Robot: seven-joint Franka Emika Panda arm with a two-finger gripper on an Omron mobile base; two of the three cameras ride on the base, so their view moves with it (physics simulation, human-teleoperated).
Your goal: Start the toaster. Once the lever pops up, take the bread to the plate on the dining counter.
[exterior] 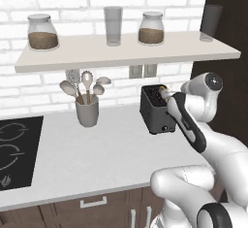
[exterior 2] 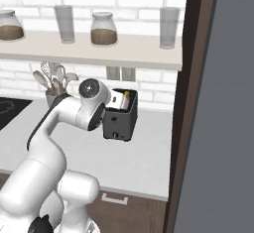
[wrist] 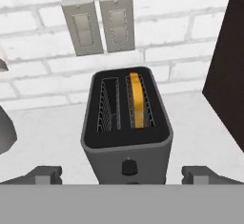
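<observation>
The dark grey toaster (wrist: 126,123) stands on the white counter against the brick wall, also seen in the left base view (exterior: 155,110) and the right base view (exterior 2: 119,123). A slice of bread (wrist: 137,99) sits down in its right-hand slot, and the left slot is empty. A small knob (wrist: 128,167) shows low on the front. My gripper (wrist: 123,174) hovers over the toaster's front end, open, its fingertips (wrist: 45,173) spread wider than the body and holding nothing. From the base it appears at the toaster's top (exterior: 165,94). The plate and dining counter are out of view.
A grey utensil cup (exterior: 87,110) stands left of the toaster. A shelf (exterior: 126,52) with jars and glasses hangs above. A black stovetop (exterior: 14,149) lies far left. Wall outlets (wrist: 97,25) sit behind the toaster. A tall dark cabinet side (exterior 2: 198,103) rises close on its right.
</observation>
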